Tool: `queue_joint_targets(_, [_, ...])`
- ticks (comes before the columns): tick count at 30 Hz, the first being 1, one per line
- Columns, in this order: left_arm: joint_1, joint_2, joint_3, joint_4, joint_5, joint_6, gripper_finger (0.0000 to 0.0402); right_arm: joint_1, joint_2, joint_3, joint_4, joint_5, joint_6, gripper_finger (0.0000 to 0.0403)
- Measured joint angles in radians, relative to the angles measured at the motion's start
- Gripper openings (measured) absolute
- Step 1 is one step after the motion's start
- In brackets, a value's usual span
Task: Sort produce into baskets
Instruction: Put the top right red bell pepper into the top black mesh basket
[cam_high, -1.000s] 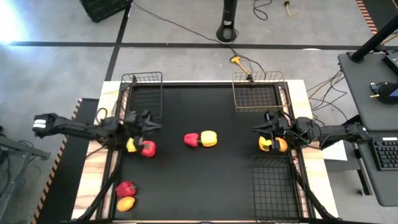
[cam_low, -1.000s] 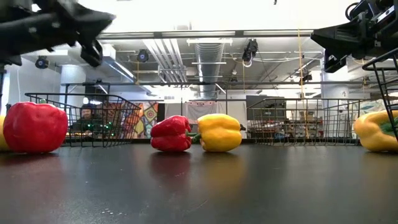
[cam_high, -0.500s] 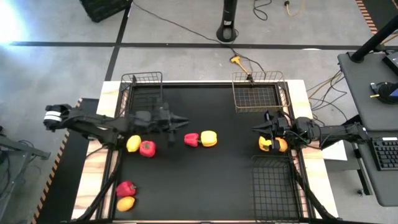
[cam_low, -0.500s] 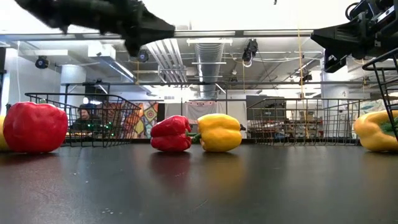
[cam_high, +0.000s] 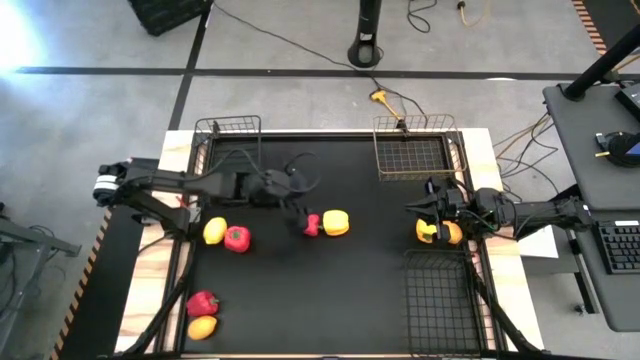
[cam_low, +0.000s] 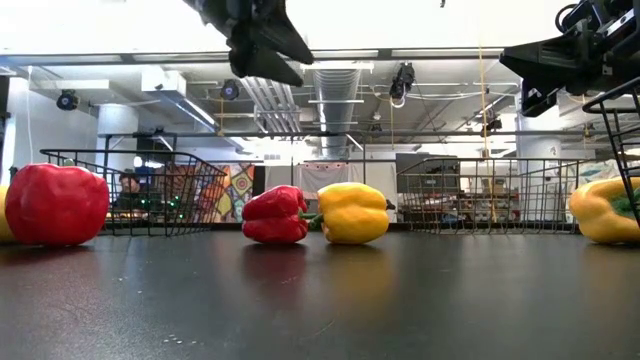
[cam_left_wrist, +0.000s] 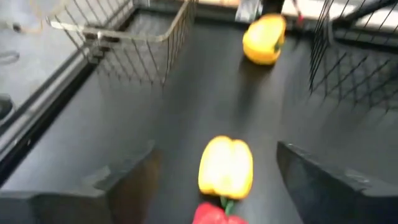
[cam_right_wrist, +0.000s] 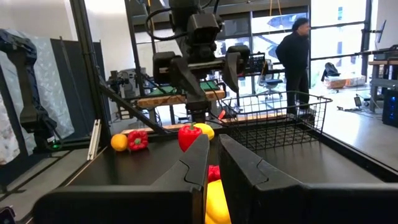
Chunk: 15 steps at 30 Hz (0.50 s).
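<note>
Nearest the front edge of the table (cam_high: 350, 300), a red bell pepper (cam_high: 203, 302) and an orange citrus fruit (cam_high: 203, 327) lie touching, with a red pepper (cam_high: 237, 239) and a yellow piece (cam_high: 214, 231) paired farther in; none is in a basket yet.

Your left gripper (cam_high: 300, 208) hangs over the middle pair with its fingers spread wide and holding nothing. The centre red pepper (cam_high: 312, 224) touches the centre yellow pepper (cam_high: 336, 222), so if you descend off-centre you could catch both or nudge the yellow one so it rolls away.

Your right gripper (cam_high: 418, 208) is closed and empty, poised above the yellow pepper (cam_high: 433, 232) and fruit on the right.

Beyond stand the tan wire basket (cam_high: 415, 150) and a black wire basket (cam_high: 231, 150); a high carry should clear their rims.
</note>
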Motion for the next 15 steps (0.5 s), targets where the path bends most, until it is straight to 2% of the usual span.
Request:
queue_joint_targets(7, [-0.004,0.079,0.125,-0.221,0.0,-0.017,0.0381,0.0,0.0,0.0,0.0,0.0,0.0,0.0029])
queue_joint_targets(15, [-0.006,0.181,0.135,-0.334,0.022,0.009,0.0398,0.0,0.0,0.0,0.0,0.0,0.0,0.0029])
